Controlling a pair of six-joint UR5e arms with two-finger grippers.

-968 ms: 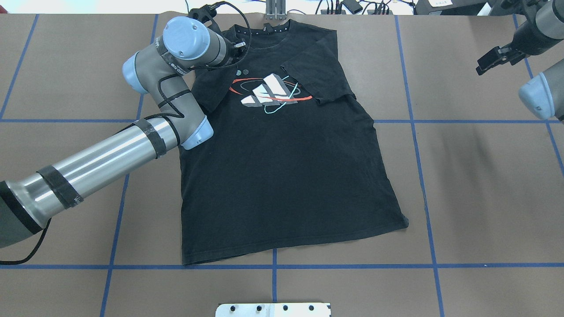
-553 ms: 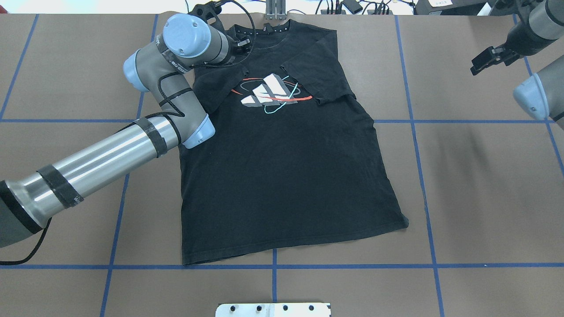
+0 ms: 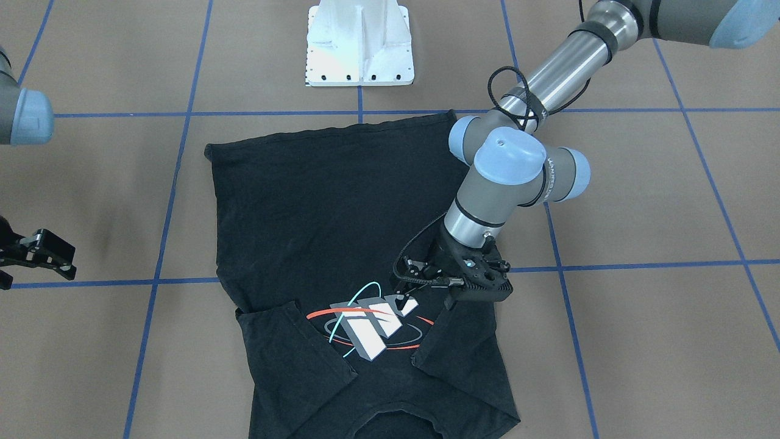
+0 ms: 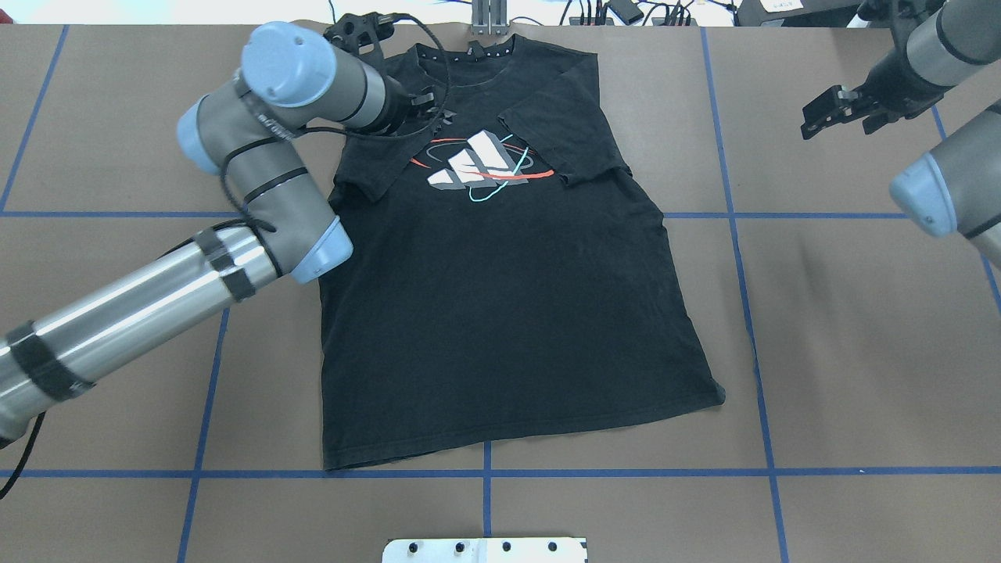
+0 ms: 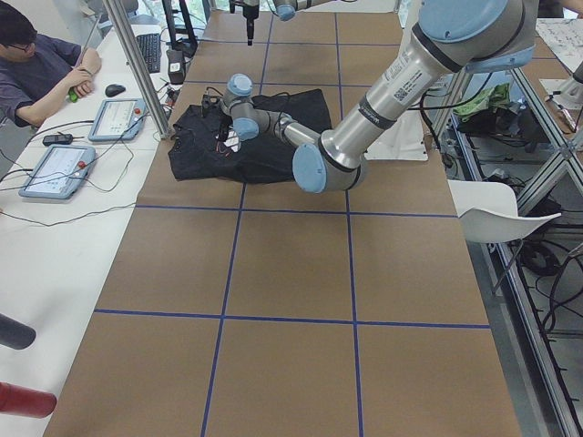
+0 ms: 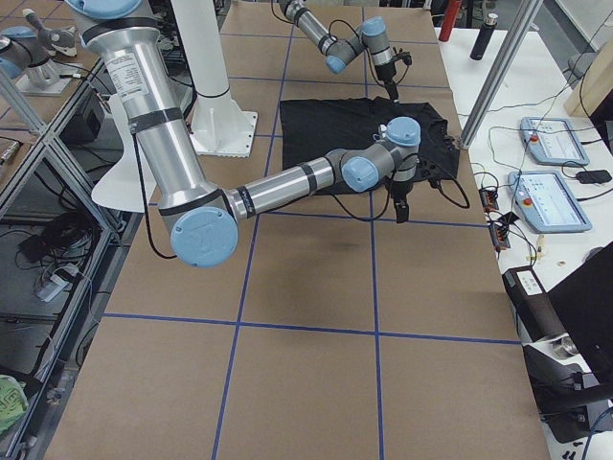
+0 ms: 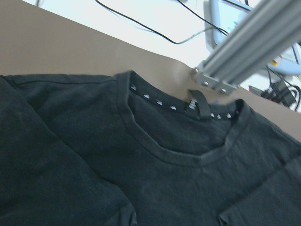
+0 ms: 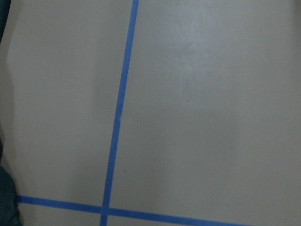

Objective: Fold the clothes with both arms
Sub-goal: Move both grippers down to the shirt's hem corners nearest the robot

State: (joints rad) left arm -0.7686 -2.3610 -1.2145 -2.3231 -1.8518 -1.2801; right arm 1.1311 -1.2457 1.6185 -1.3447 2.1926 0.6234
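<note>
The black T-shirt (image 4: 500, 313) lies flat on the brown table, collar (image 7: 178, 150) at the far edge. Both sleeves are folded inward beside the white-grey graphic (image 4: 477, 160). My left gripper (image 3: 426, 300) hovers open just above the shirt's chest, between the graphic and the folded left sleeve (image 4: 375, 156), with nothing between its fingers. In the overhead view it (image 4: 426, 105) is half hidden by its own wrist. My right gripper (image 4: 819, 119) hangs open over bare table to the right of the shirt, clear of the folded right sleeve (image 4: 563, 133). The front-facing view shows this right gripper (image 3: 36, 268) at its left edge.
The white base pedestal (image 3: 359, 42) stands at the near table edge. An aluminium post (image 4: 489, 16) and cables sit just beyond the collar. A person (image 5: 36, 68) sits at a side desk with tablets. Blue tape lines (image 8: 120, 113) grid the table.
My left arm has swung left and its gripper has drawn back from the left sleeve, which now lies flat. My right gripper has moved left, toward the shirt.
</note>
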